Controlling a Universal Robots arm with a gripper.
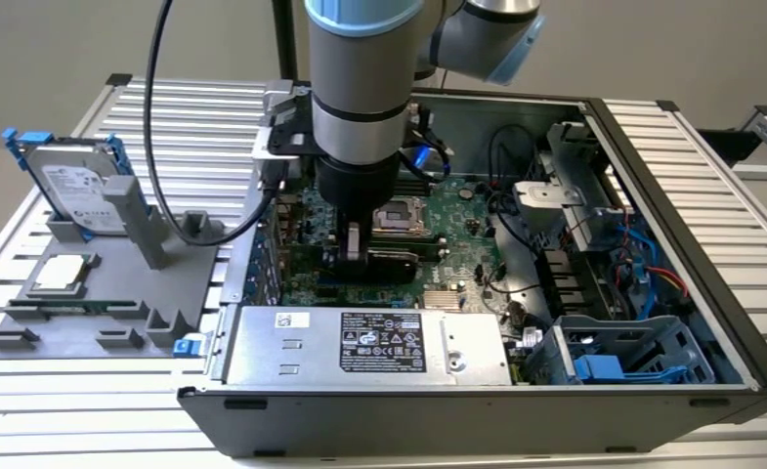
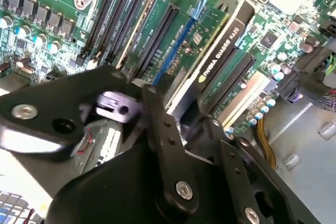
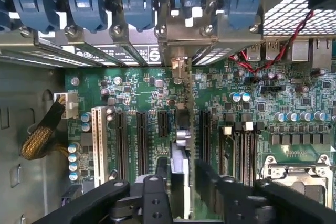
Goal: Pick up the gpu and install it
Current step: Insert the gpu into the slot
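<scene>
Green circuit board on one face and black fan shroud on the other, the gpu stands on edge over the motherboard of the open black computer case, among the long black expansion slots near the case's rear wall. In the second wrist view the black gripper straddles the card's upper edge, one finger on each face, closed to about the card's thickness and so holding it; in the first wrist view the card runs edge-on from between the fingers toward the silver slot brackets with blue latches. Whether its connector is already fully seated in a slot cannot be told.

As a judgement, the card is light and stiff but fragile: thin board, exposed components and a plastic shroud that could slip under a squeeze. Its top edge near the middle, clear of the fan, looks the soundest hold.

Outside the case, a silver hard drive with blue rails stands in a grey fixture on the slatted metal worktop.
</scene>
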